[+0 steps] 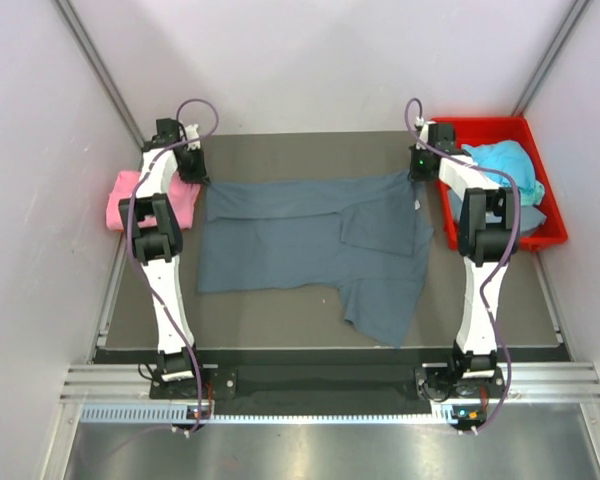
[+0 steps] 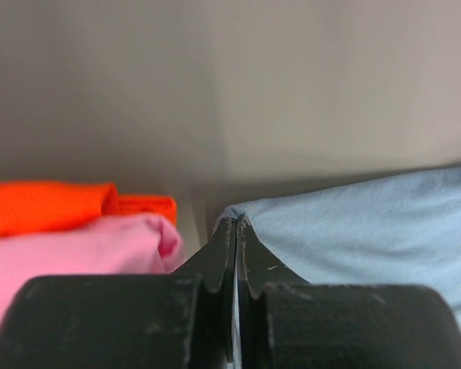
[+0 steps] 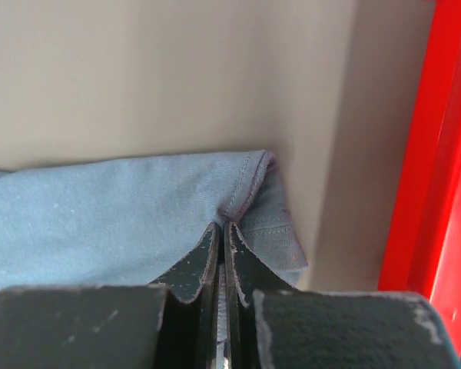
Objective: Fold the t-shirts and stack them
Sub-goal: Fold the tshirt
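A grey-blue t-shirt (image 1: 310,245) lies spread on the dark mat, partly folded, with one sleeve trailing toward the front. My left gripper (image 1: 202,180) is shut on its far left corner, seen as pale blue cloth (image 2: 353,231) in the left wrist view. My right gripper (image 1: 418,178) is shut on its far right corner, where the hem (image 3: 250,192) bunches at the fingertips. A folded pink t-shirt (image 1: 140,200) lies at the mat's left edge; in the left wrist view (image 2: 69,254) it lies left of the fingers.
A red bin (image 1: 510,180) at the back right holds a crumpled light-blue t-shirt (image 1: 505,165); its red wall (image 3: 438,154) stands close to the right of my right gripper. An orange item (image 2: 54,204) lies behind the pink shirt. Walls enclose the mat.
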